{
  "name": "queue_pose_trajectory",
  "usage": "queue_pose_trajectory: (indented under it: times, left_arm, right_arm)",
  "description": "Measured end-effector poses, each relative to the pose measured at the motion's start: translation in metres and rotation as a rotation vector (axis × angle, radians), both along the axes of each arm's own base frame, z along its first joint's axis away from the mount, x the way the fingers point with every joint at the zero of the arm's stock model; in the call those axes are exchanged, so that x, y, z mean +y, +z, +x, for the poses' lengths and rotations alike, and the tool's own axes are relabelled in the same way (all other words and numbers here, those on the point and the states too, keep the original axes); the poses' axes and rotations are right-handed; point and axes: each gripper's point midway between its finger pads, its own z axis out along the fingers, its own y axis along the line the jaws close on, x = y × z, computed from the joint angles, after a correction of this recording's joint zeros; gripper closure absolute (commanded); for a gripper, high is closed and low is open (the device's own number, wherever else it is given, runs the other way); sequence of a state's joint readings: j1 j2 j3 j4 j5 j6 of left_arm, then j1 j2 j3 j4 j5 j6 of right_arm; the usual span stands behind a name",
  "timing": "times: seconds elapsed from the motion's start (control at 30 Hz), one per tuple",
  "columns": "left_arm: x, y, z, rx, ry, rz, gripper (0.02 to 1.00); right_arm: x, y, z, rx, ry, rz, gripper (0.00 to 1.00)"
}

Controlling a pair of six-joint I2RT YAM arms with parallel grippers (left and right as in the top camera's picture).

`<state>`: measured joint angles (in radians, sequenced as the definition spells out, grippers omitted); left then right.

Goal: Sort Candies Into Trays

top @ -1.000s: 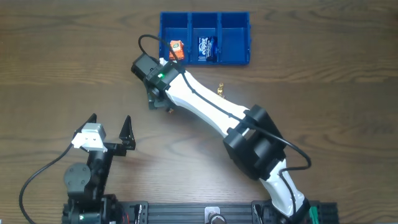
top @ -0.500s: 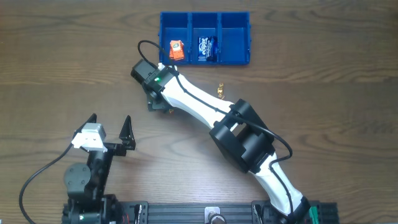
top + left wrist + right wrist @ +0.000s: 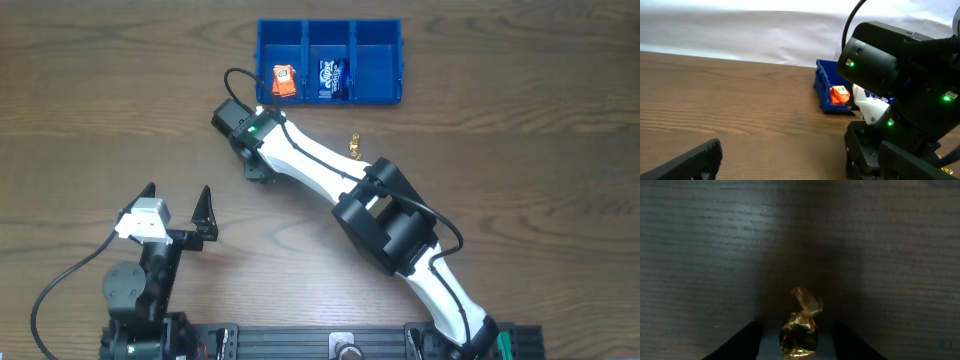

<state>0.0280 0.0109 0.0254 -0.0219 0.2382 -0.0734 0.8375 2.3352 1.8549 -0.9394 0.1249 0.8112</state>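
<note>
A blue three-compartment tray [image 3: 381,35] lies at the table's far side. An orange candy [image 3: 284,80] is in its left compartment and a blue candy [image 3: 333,77] in the middle one. The right arm reaches across to the left, its gripper [image 3: 258,168] low over the wood, just in front of the tray's left corner. A gold-wrapped candy [image 3: 800,330] sits on the table between its fingers [image 3: 745,341], with a gap on each side. Another gold candy [image 3: 354,145] lies beside the right arm. The left gripper [image 3: 178,205] stands open and empty near its base.
From the left wrist view, the right arm's black wrist [image 3: 880,65] is close by, with the tray [image 3: 824,85] and the orange candy [image 3: 840,95] behind it. Bare wooden table spreads to the left and right of the arms.
The right arm's elbow has folded up and to the left, and its gripper has settled slightly lower over the same spot. The left arm has not moved.
</note>
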Motion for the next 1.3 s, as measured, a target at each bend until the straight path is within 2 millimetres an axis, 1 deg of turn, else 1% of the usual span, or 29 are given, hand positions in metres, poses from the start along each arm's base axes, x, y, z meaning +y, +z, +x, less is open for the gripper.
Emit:
queue_pose_trajectory:
  times: [0.1, 0.17, 0.33, 0.4, 0.53, 0.57, 0.6, 0.63, 0.7, 0.73, 0.77, 0.8, 0.83, 0.87, 0.9, 0.93, 0.97, 1.0, 1.07, 1.1, 1.13, 1.17, 1.2, 1.23, 1.3]
  left_arm:
    - [0.000, 0.000, 0.000, 0.000, 0.000, 0.000, 0.020]
    - [0.000, 0.000, 0.000, 0.000, 0.000, 0.000, 0.020]
    - [0.000, 0.000, 0.000, 0.000, 0.000, 0.000, 0.020]
    - [0.000, 0.000, 0.000, 0.000, 0.000, 0.000, 0.020]
    - [0.000, 0.000, 0.000, 0.000, 0.000, 0.000, 0.020]
    - [0.000, 0.000, 0.000, 0.000, 0.000, 0.000, 0.020]
    - [0.000, 0.000, 0.000, 0.000, 0.000, 0.000, 0.020]
    - [0.000, 0.000, 0.000, 0.000, 0.000, 0.000, 0.020]
    - [0.000, 0.000, 0.000, 0.000, 0.000, 0.000, 0.020]
    - [0.000, 0.000, 0.000, 0.000, 0.000, 0.000, 0.020]
    - [0.000, 0.000, 0.000, 0.000, 0.000, 0.000, 0.020]
    - [0.000, 0.000, 0.000, 0.000, 0.000, 0.000, 0.020]
    - [0.000, 0.000, 0.000, 0.000, 0.000, 0.000, 0.020]
    - [0.000, 0.000, 0.000, 0.000, 0.000, 0.000, 0.020]
    - [0.000, 0.000, 0.000, 0.000, 0.000, 0.000, 0.023]
    - [0.000, 0.000, 0.000, 0.000, 0.000, 0.000, 0.020]
    - [0.000, 0.000, 0.000, 0.000, 0.000, 0.000, 0.020]
    - [0.000, 0.000, 0.000, 0.000, 0.000, 0.000, 0.020]
    - [0.000, 0.000, 0.000, 0.000, 0.000, 0.000, 0.020]
    - [0.000, 0.000, 0.000, 0.000, 0.000, 0.000, 0.023]
    - [0.000, 0.000, 0.000, 0.000, 0.000, 0.000, 0.020]
    - [0.000, 0.000, 0.000, 0.000, 0.000, 0.000, 0.020]
    - [0.000, 0.000, 0.000, 0.000, 0.000, 0.000, 0.023]
    - [0.000, 0.000, 0.000, 0.000, 0.000, 0.000, 0.020]
    - [0.000, 0.000, 0.000, 0.000, 0.000, 0.000, 0.020]
  right_arm:
    - [0.000, 0.000, 0.000, 0.001, 0.001, 0.001, 0.665]
    - [0.000, 0.000, 0.000, 0.002, -0.001, 0.002, 0.702]
    - [0.000, 0.000, 0.000, 0.000, -0.002, 0.002, 0.866]
    - [0.000, 0.000, 0.001, -0.002, -0.002, 0.001, 0.890]
    - [-0.005, 0.001, -0.003, 0.012, 0.002, -0.022, 0.893]
    - [-0.009, 0.004, -0.003, 0.010, 0.006, -0.034, 0.895]
    - [-0.012, 0.012, 0.000, -0.007, 0.010, -0.040, 0.897]
    - [-0.016, 0.023, 0.005, -0.029, 0.013, -0.038, 0.895]
    - [-0.035, 0.081, 0.029, -0.154, 0.002, -0.007, 0.895]
    - [-0.044, 0.105, 0.039, -0.206, -0.010, 0.007, 0.895]
    - [-0.076, 0.167, 0.066, -0.356, -0.061, 0.036, 0.890]
    - [-0.097, 0.197, 0.079, -0.432, -0.096, 0.043, 0.888]
    - [-0.118, 0.225, 0.096, -0.517, -0.132, 0.051, 0.888]
    - [-0.136, 0.247, 0.113, -0.595, -0.162, 0.053, 0.888]
    - [-0.153, 0.261, 0.128, -0.656, -0.186, 0.043, 0.888]
    - [-0.173, 0.265, 0.146, -0.697, -0.209, 0.013, 0.888]
    - [-0.183, 0.257, 0.159, -0.704, -0.212, -0.017, 0.888]
    - [-0.186, 0.246, 0.166, -0.695, -0.205, -0.036, 0.888]
    - [-0.187, 0.207, 0.181, -0.645, -0.174, -0.079, 0.888]
    - [-0.187, 0.191, 0.185, -0.619, -0.163, -0.090, 0.888]
    - [-0.187, 0.170, 0.189, -0.586, -0.152, -0.101, 0.888]
    - [-0.188, 0.156, 0.192, -0.560, -0.143, -0.103, 0.888]
    - [-0.190, 0.147, 0.194, -0.546, -0.143, -0.101, 0.888]
    - [-0.192, 0.144, 0.196, -0.543, -0.145, -0.097, 0.888]
    - [-0.196, 0.145, 0.200, -0.551, -0.156, -0.090, 0.888]
